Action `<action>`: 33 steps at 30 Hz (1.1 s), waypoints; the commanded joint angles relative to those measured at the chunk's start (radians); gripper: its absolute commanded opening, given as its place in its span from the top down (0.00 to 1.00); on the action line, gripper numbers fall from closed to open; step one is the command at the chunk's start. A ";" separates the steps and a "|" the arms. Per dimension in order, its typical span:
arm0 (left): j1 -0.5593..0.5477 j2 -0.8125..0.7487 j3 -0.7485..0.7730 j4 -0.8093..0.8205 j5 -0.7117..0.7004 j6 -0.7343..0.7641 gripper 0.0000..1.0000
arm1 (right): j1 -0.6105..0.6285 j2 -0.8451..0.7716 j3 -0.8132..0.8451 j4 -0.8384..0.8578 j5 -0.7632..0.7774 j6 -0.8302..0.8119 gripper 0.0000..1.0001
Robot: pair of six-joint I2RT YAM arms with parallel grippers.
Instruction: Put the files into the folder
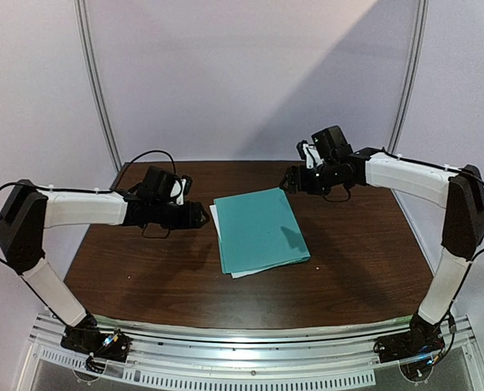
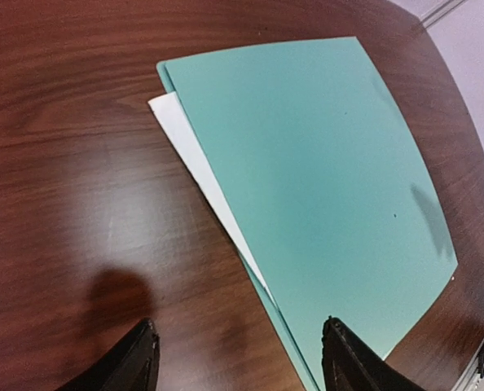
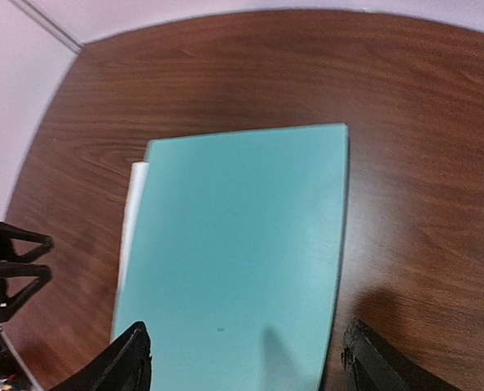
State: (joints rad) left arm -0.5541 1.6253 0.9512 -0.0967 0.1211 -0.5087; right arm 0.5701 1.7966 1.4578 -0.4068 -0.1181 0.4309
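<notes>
The teal-green folder (image 1: 260, 228) lies shut and flat in the middle of the brown table (image 1: 144, 269). A strip of white paper, the files (image 1: 216, 216), pokes out from under its left edge; no print on them shows. The left wrist view shows the folder (image 2: 323, 179) and that white strip (image 2: 195, 155). My left gripper (image 1: 203, 215) hovers just left of the folder, jaws open and empty (image 2: 240, 350). My right gripper (image 1: 285, 181) hangs over the folder's far right corner, open and empty (image 3: 246, 354), with the folder (image 3: 234, 244) and the paper edge (image 3: 132, 212) below it.
A metal rail (image 1: 250, 358) carrying both arm bases runs along the table's near edge. Pale walls with a thin frame (image 1: 95, 81) close in the back and sides. The left arm's fingers (image 3: 6, 269) show at the left edge of the right wrist view.
</notes>
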 commanded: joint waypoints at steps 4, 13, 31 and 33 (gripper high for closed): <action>-0.010 0.163 0.110 0.032 0.066 -0.018 0.35 | 0.003 0.081 -0.046 -0.060 0.091 -0.026 0.25; -0.045 0.304 0.208 0.026 0.083 -0.026 0.44 | 0.003 0.116 -0.159 0.002 0.032 0.016 0.45; -0.109 0.447 0.295 0.032 0.119 -0.040 0.58 | 0.002 0.088 -0.308 0.085 -0.059 0.064 0.58; -0.124 0.466 0.313 0.039 0.127 -0.043 0.58 | 0.002 0.074 -0.318 0.069 -0.038 0.059 0.58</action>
State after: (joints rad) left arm -0.6281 2.0258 1.2335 -0.0639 0.2020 -0.5438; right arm 0.5694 1.8904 1.1744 -0.3244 -0.1673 0.4892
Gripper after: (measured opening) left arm 0.421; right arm 0.417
